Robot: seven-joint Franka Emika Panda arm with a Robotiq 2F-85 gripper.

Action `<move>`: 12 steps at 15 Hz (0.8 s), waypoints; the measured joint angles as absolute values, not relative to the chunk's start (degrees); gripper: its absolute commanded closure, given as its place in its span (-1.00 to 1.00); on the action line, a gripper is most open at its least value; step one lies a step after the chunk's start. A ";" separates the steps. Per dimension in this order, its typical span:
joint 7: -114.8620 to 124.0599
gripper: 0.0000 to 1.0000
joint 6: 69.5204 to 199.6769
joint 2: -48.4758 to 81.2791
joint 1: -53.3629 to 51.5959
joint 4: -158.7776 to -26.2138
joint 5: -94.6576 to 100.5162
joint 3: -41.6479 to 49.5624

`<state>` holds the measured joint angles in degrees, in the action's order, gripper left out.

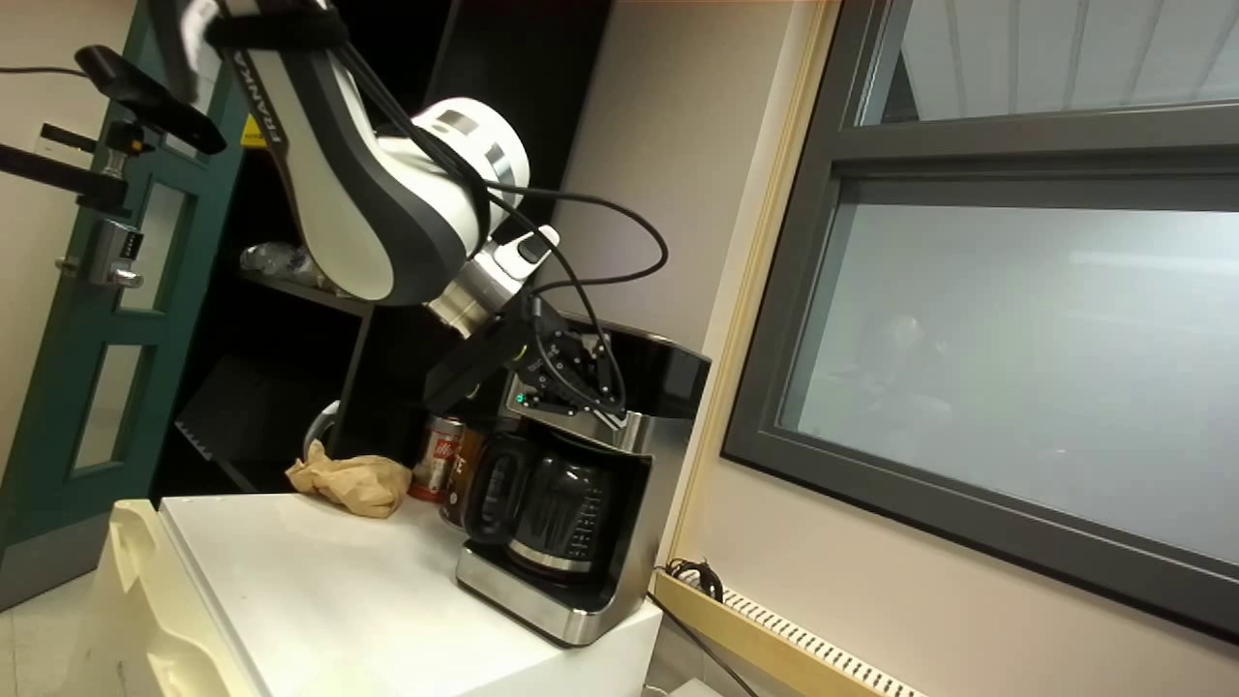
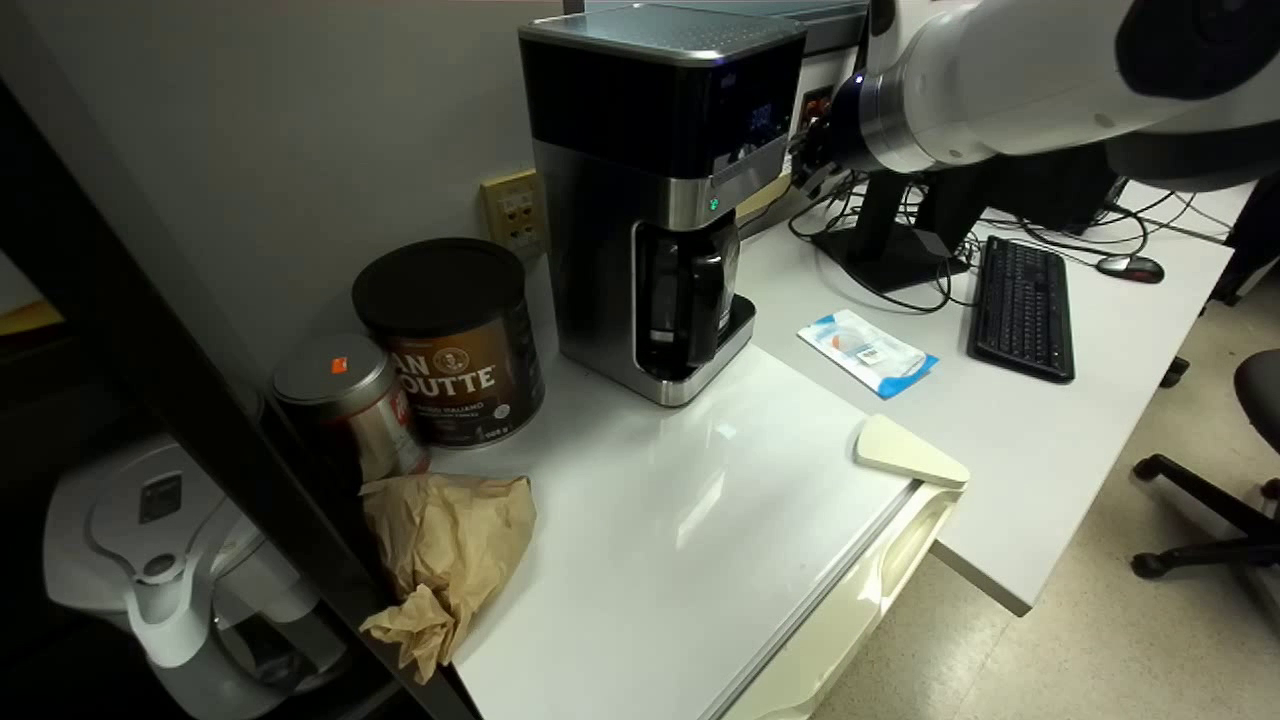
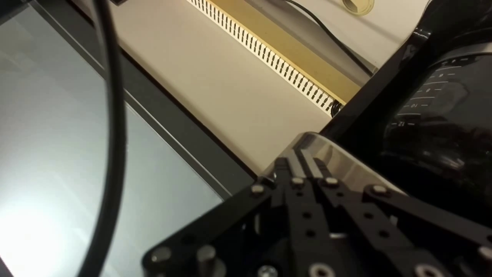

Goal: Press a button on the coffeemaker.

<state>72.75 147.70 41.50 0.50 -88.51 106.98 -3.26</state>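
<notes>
Well, at the lower left of an exterior view a white-and-grey handled jug point(image 2: 160, 535) stood partly hidden by a black post point(image 2: 232, 420). To its right, on the white bench point(image 2: 640, 580), stood a metal can point(image 2: 345, 405) with an orange sticker on its lid, and a crumpled brown paper bag point(image 2: 455, 550) lay just below it in the frame. Close by the can, a brown, black-lidded tin point(image 2: 460, 385) bore the letters "OUTTE". At the upper centre the black and steel coffeemaker point(image 2: 605, 230) stood upright on the bench; its dark glass carafe point(image 2: 708, 290), with a black handle, sat inside the open front, a green light point(image 2: 713, 204) glowed on the steel band point(image 2: 750, 180), and bluish figures lit the display point(image 2: 762, 117). Just right of that front, at the end of the white Franka arm point(image 2: 1000, 95), was the gripper point(image 3: 305, 161). The wrist view showed its fingers point(image 3: 295, 164) pressed together, the tips over the rounded end of the steel band; whether they touched it, I could not tell. Lower and farther right lay a blue-and-white packet point(image 2: 868, 352), then a black keyboard point(image 2: 1020, 308), and near it a dark mouse point(image 2: 1130, 268) at the right of the frame.
</notes>
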 measured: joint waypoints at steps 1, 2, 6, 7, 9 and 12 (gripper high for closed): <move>72.75 1.00 147.70 41.93 0.50 -88.17 106.98 -3.28; 72.75 1.00 147.70 42.37 0.49 -87.84 106.98 -3.34; 73.03 1.00 147.81 42.40 0.50 -87.93 107.26 -3.38; 73.35 1.00 148.12 42.14 0.52 -88.34 107.52 -3.38; 74.13 1.00 148.86 40.98 0.66 -90.29 108.06 -3.36; 76.61 1.00 150.60 37.25 1.10 -96.23 110.17 -3.34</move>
